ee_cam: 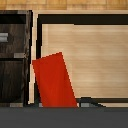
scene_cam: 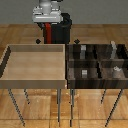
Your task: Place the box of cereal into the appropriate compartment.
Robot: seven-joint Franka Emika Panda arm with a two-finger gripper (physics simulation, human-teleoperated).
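the light wooden tray [scene_cam: 10, 64] filled the nine o'clock half of the stand and looked bare inside, with raised walls all round; at three o'clock, touching it, sat the dark compartment tray [scene_cam: 95, 61], split by dividers into small cells, several already holding small grey blocks [scene_cam: 85, 73]. the arm hung at twelve o'clock behind both, well above the rims, so there was open air to carry across. the box of cereal [ee_cam: 54, 82] hung tilted in the gripper [ee_cam: 61, 102], which was clamped on its end, over the light tray's edge near the dark one. i judged the box light, stiff and smooth-faced, best pinched across its thin faces; the dividers seemed the main snag.
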